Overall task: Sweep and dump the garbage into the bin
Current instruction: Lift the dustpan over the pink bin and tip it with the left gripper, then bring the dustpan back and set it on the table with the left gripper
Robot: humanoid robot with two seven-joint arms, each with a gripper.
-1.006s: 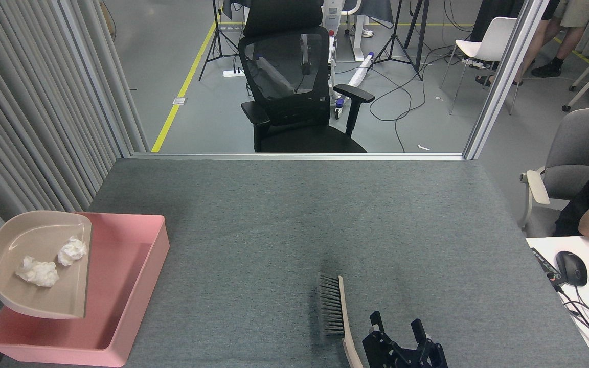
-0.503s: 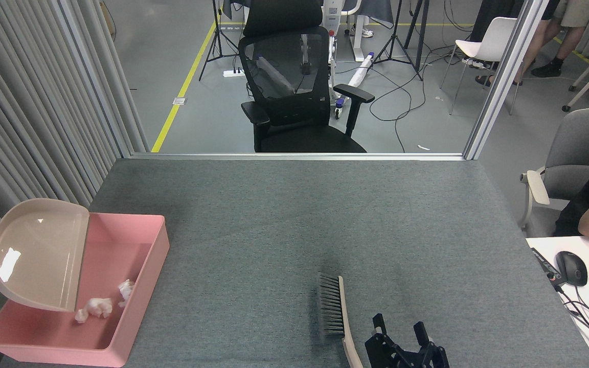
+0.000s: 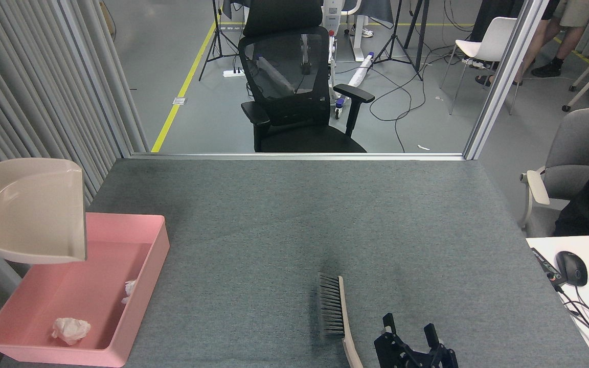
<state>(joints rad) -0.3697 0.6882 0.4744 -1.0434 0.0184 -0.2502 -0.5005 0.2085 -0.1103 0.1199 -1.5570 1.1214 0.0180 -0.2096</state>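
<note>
Garbage: both wads lie inside the bin [image 3: 143, 286], the pink tray at the table's [image 3: 294, 214] near-left corner. One wad [image 3: 71, 329] sits by the bin's near wall; the other [image 3: 130, 288] rests against its right wall. Table is otherwise bare but for the brush [image 3: 336, 317], well right of the bin, bristles pointing toward it. Dustpan [image 3: 26, 209] hangs above the bin's far end, empty, tipped up; whatever holds it is out of frame. Right gripper [image 3: 411, 329] hovers just right of the brush, fingers apart, holding nothing. Left gripper not visible. Step judged: dump done. Next move likely calls for setting the dustpan down on the table, clear of the bin.
</note>
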